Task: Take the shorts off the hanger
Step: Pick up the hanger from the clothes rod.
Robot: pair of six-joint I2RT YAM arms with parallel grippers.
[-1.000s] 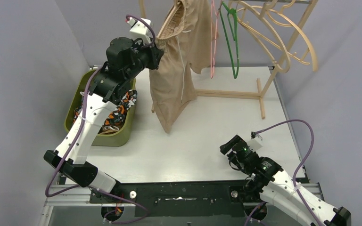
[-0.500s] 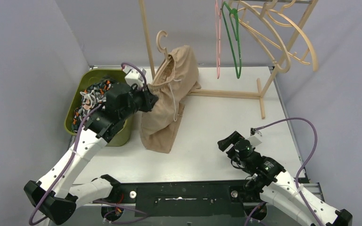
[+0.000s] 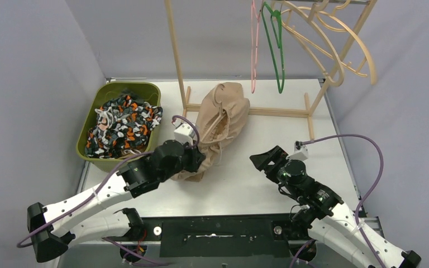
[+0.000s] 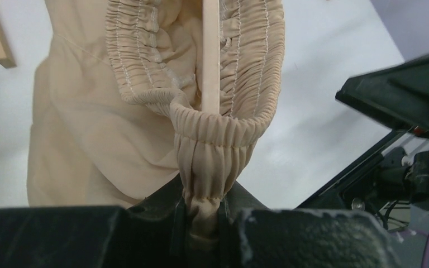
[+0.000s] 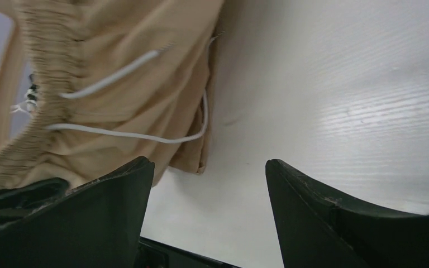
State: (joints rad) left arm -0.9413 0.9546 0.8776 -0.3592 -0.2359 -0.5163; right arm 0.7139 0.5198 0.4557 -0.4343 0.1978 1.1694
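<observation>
The beige shorts [image 3: 223, 120] are held up crumpled over the white table in front of the rack, and also show in the right wrist view [image 5: 117, 78]. My left gripper [image 3: 197, 160] is shut on their gathered waistband [image 4: 204, 215]. A pale wooden hanger bar [image 4: 210, 56] sits inside the waist opening. My right gripper [image 3: 265, 159] is open and empty, above the table just right of the shorts; bare table shows between its jaws [image 5: 209, 190]. The white drawstring [image 5: 128, 134] trails across the cloth. The camouflage shorts [image 3: 124, 120] fill the bin. The white, brown and olive shorts are out of view.
A green bin [image 3: 152, 146] stands at the left of the table. The wooden rack [image 3: 177, 50] stands at the back, with a pink hanger [image 3: 253, 50], a green hanger [image 3: 273, 44] and several empty wooden hangers [image 3: 341, 50] on its rail.
My left gripper has pulled the beige shorts and their hanger down off the rail toward the table and the near edge. My right gripper has moved a little left toward them.
</observation>
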